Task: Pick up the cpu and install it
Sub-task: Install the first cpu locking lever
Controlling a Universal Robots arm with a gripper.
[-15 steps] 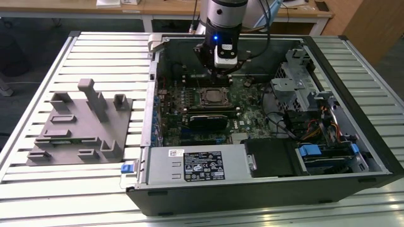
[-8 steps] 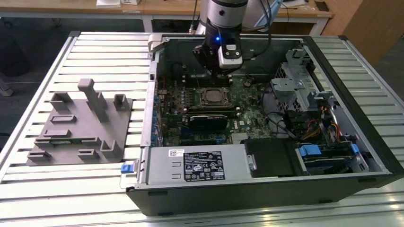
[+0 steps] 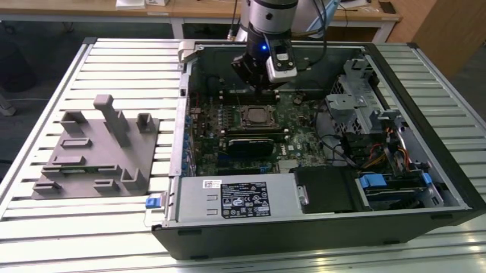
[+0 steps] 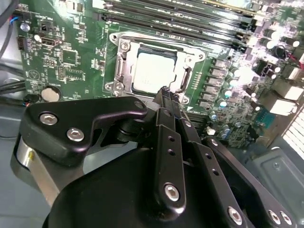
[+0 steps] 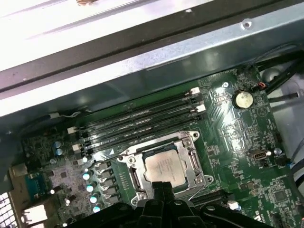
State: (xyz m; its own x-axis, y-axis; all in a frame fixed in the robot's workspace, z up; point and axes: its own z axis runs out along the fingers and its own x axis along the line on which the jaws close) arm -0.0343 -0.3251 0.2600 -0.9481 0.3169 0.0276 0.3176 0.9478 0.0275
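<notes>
Both wrist views: silvery square cpu (image 4: 153,72) (image 5: 166,168) socketed.

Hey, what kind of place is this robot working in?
Probably a lab or workshop test bench: an open computer case lies on a slatted metal table, a grey parts holder sits beside it, and wooden desks stand behind.

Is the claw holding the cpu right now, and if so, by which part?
Nothing is held. The cpu sits in the motherboard socket, and the claw hangs shut just above it.
</notes>
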